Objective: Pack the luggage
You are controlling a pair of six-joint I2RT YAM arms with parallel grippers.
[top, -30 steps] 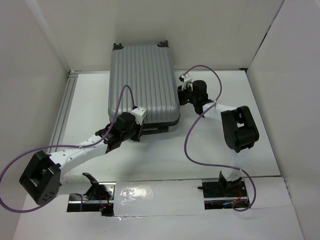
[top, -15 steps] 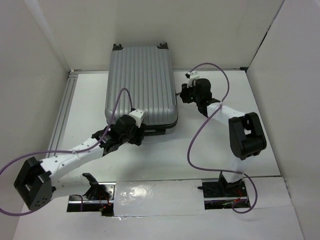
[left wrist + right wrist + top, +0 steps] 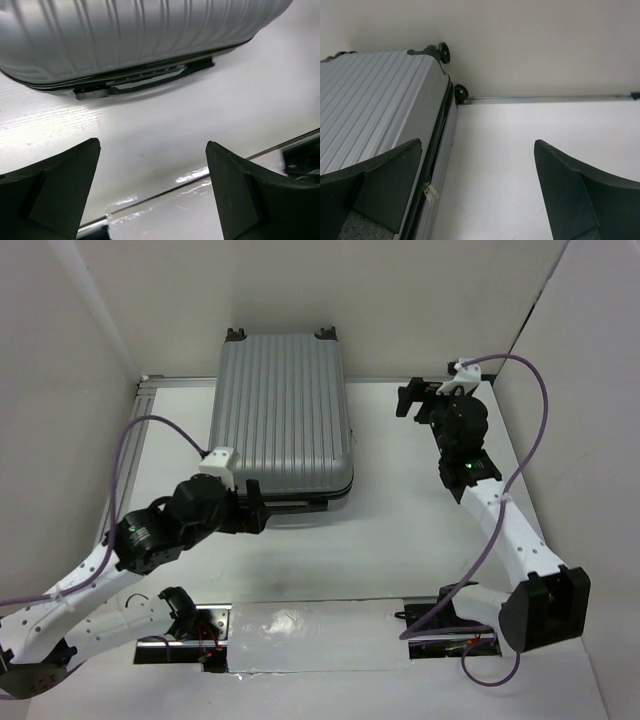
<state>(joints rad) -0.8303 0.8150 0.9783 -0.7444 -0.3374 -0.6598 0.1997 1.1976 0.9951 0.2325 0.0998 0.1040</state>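
Observation:
The luggage [image 3: 283, 415] is a silver-grey ribbed hard-shell suitcase lying flat and closed at the back centre of the white table. Its black wheels [image 3: 235, 334] point toward the back wall. The left wrist view shows its shell [image 3: 125, 35] and the black handle [image 3: 145, 82] on the near edge. My left gripper [image 3: 255, 508] [image 3: 152, 145] hangs open just in front of that handle, touching nothing. My right gripper [image 3: 410, 402] [image 3: 477, 144] is open and empty, off the suitcase's right side. The right wrist view shows the shell [image 3: 375, 100], a wheel [image 3: 443, 51] and a white zipper pull [image 3: 428, 192].
An aluminium rail [image 3: 125, 455] runs along the table's left side, and another [image 3: 545, 99] lies at the foot of the back wall. White walls close in on three sides. Purple cables [image 3: 520, 460] loop above both arms. A glossy taped strip [image 3: 310, 625] lies between the arm bases.
Both grippers went from shut to open and drew away from the suitcase: the left one back toward the near left, the right one up and to the far right. The suitcase shifted slightly left.

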